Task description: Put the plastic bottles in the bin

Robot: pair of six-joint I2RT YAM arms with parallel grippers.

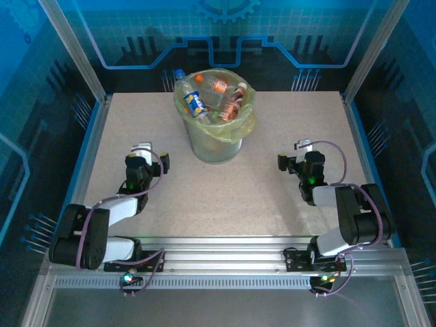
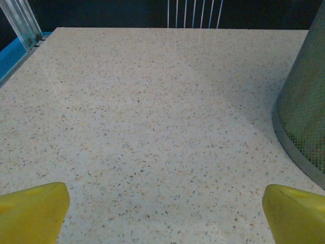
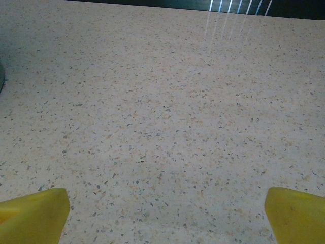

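Observation:
The grey bin (image 1: 216,139) with its yellow-green bag stands at the back middle of the table, and its mesh wall (image 2: 303,117) fills the right edge of the left wrist view. Several plastic bottles (image 1: 216,99) with orange, blue and red labels lie piled inside it, reaching the rim. My left gripper (image 1: 142,151) moves above the table to the bin's left, open, with nothing between its yellow fingertips (image 2: 35,211). My right gripper (image 1: 302,150) sits to the bin's right, also open and empty, its yellow fingertips (image 3: 294,216) wide apart over bare tabletop.
The speckled beige tabletop (image 1: 259,184) spreads around the bin. Metal frame posts and blue panels wall in the left, right and back sides (image 1: 88,75). An aluminium rail (image 1: 225,248) runs along the near edge by the arm bases.

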